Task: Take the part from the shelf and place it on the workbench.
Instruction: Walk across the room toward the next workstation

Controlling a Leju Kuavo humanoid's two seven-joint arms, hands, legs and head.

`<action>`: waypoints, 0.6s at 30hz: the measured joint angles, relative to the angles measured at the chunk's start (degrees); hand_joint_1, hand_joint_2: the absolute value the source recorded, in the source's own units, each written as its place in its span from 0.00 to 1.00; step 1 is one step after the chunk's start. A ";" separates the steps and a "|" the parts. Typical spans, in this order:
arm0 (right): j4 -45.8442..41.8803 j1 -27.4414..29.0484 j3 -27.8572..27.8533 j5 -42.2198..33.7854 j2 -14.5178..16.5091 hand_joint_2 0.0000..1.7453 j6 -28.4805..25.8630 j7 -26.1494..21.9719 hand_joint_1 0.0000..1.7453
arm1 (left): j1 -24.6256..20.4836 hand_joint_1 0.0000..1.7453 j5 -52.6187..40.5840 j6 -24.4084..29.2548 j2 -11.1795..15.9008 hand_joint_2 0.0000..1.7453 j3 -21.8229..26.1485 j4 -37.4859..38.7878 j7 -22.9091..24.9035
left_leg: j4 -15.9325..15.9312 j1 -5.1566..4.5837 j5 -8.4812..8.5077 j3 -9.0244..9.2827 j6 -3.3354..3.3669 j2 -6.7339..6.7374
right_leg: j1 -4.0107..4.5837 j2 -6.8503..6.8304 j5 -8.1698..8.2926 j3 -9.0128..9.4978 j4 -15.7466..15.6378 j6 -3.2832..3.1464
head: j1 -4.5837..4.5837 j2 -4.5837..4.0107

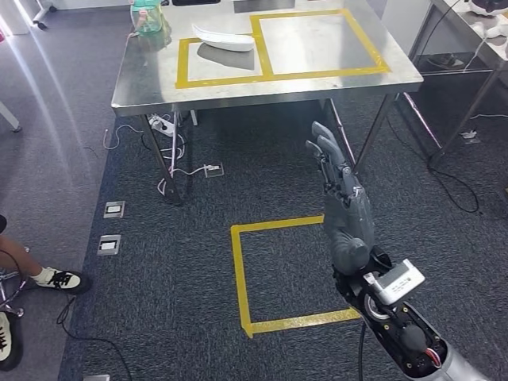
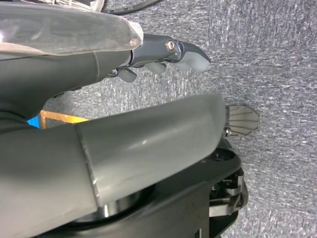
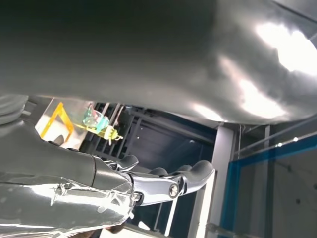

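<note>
A white, elongated part (image 1: 223, 37) lies on the steel workbench (image 1: 179, 95), inside the left yellow-taped rectangle. My right hand (image 1: 341, 198) is raised over the carpet in front of the bench, short of its front edge. Its fingers are stretched out and apart, and it holds nothing. The right wrist view shows the same hand (image 3: 157, 181) empty, with its fingers extended. My left hand (image 2: 160, 54) hangs above the grey carpet with straight fingers and nothing in them.
A greenish clear container (image 1: 147, 16) stands at the bench's far left corner. Cables and a power strip (image 1: 162, 123) lie under the bench. A yellow tape square (image 1: 240, 270) marks the floor. A person's shoe (image 1: 57, 279) is at the left, and another table (image 1: 473, 40) at the right.
</note>
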 joint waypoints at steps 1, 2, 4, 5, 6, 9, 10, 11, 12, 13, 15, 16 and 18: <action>0.00 0.00 -0.01 0.01 0.00 0.00 0.01 0.03 0.00 | 0.00 0.00 0.00 0.01 0.00 0.00 0.00 0.00 0.00 | -0.10 0.06 0.11 0.02 -0.19 -0.02 | 0.06 -0.02 0.04 -0.02 0.00 -0.07 | -0.05 0.00; 0.00 0.00 0.01 0.01 0.00 0.00 0.01 0.05 0.00 | 0.00 0.00 0.00 0.01 0.00 0.00 0.00 0.00 0.00 | -0.19 0.10 0.20 0.04 -0.34 -0.04 | 0.10 -0.04 0.07 -0.02 0.00 -0.15 | -0.12 0.00; 0.00 0.00 0.03 0.02 0.00 0.00 0.01 0.08 0.00 | 0.00 0.00 0.00 0.02 0.01 0.00 0.00 0.00 0.00 | -0.31 0.18 0.32 0.05 -0.56 -0.05 | 0.18 -0.08 0.11 -0.03 0.01 -0.30 | -0.21 0.01; 0.00 -0.01 0.04 0.03 0.00 0.00 0.01 0.09 0.00 | 0.00 0.00 0.00 0.02 0.02 0.00 0.00 0.00 0.00 | -0.36 0.20 0.36 0.05 -0.64 -0.06 | 0.21 -0.09 0.11 -0.04 0.02 -0.36 | -0.24 0.01; 0.00 -0.01 0.04 0.04 0.00 0.00 0.01 0.09 0.00 | 0.00 0.00 0.00 0.02 0.02 0.00 0.00 0.00 0.00 | -0.38 0.22 0.36 0.05 -0.71 -0.06 | 0.22 -0.11 0.10 -0.05 0.03 -0.41 | -0.24 0.01; 0.00 -0.01 0.02 0.07 0.00 0.00 0.01 0.11 0.00 | 0.00 0.00 0.00 0.02 0.01 0.00 0.00 0.00 0.00 | -0.42 0.27 0.33 0.05 -1.07 -0.05 | 0.24 -0.11 0.06 -0.06 0.04 -0.46 | -0.23 0.01; 0.00 -0.01 0.01 0.07 0.00 0.00 0.01 0.12 0.00 | 0.00 0.00 0.00 0.02 0.01 0.00 0.00 0.00 0.00 | -0.43 0.28 0.32 0.05 -1.16 -0.05 | 0.23 -0.11 0.05 -0.06 0.04 -0.48 | -0.22 0.01; 0.00 -0.01 0.00 0.07 0.00 0.00 0.01 0.15 0.00 | -0.01 0.00 0.00 0.02 0.01 0.00 0.00 0.00 0.00 | -0.43 0.28 0.31 0.05 -1.19 -0.05 | 0.22 -0.11 0.04 -0.06 0.04 -0.49 | -0.22 0.01; 0.00 -0.01 -0.01 0.07 0.00 0.00 0.01 0.19 0.00 | -0.01 0.00 0.00 0.02 0.02 0.00 0.00 0.00 0.00 | -0.43 0.28 0.30 0.05 -1.21 -0.05 | 0.20 -0.11 0.03 -0.06 0.04 -0.49 | -0.22 0.00; 0.00 0.00 -0.01 0.07 0.00 0.00 0.00 0.24 0.00 | -0.01 0.00 0.00 0.03 0.02 0.00 0.00 0.00 0.00 | -0.43 0.29 0.29 0.05 -1.22 -0.05 | 0.19 -0.11 0.02 -0.07 0.04 -0.50 | -0.22 0.01; 0.00 0.00 -0.01 0.07 0.00 0.00 -0.03 0.34 0.00 | -0.02 0.00 0.00 0.07 0.02 0.00 0.00 0.00 0.00 | -0.42 0.29 0.27 0.05 -1.25 -0.05 | 0.16 -0.11 0.02 -0.10 0.03 -0.49 | -0.21 0.00; 0.00 0.00 -0.01 0.07 0.00 0.00 -0.05 0.38 0.00 | -0.02 0.00 -0.01 0.11 0.02 0.00 0.00 0.00 0.00 | -0.42 0.29 0.26 0.05 -1.26 -0.05 | 0.15 -0.11 0.02 -0.12 0.03 -0.49 | -0.22 0.01; 0.00 0.00 -0.01 0.07 0.00 0.00 -0.09 0.44 0.00 | -0.02 0.00 -0.01 0.21 0.02 0.00 0.00 0.00 0.00 | -0.42 0.27 0.24 0.04 -1.27 -0.05 | 0.14 -0.11 0.02 -0.11 0.00 -0.48 | -0.21 0.00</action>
